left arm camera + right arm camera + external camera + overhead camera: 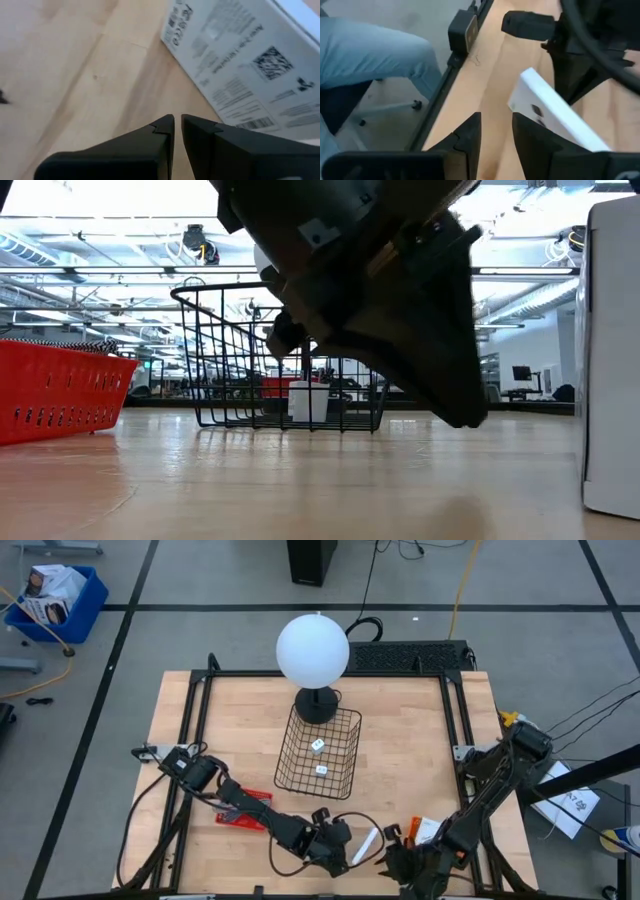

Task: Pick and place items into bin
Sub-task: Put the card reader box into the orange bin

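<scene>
A black wire bin (320, 750) stands mid-table with two tiny white blocks (317, 745) inside; one block (308, 402) also shows in the low view. A thin white box with black print (365, 845) stands on edge near the table's near edge, between both grippers. My left gripper (177, 131) hovers just left of the box (240, 65), shut on nothing. My right gripper (496, 131) is raised at the near edge, slightly open and empty, with the box (555, 120) beside one finger. The grey and teal pieces do not show.
A red tray (245, 810) lies under my left arm and shows at the left in the low view (60, 390). A white globe lamp (313, 650) stands behind the bin. An orange-and-white object (425, 830) lies near my right arm. A person's leg (370, 55) is beyond the near edge.
</scene>
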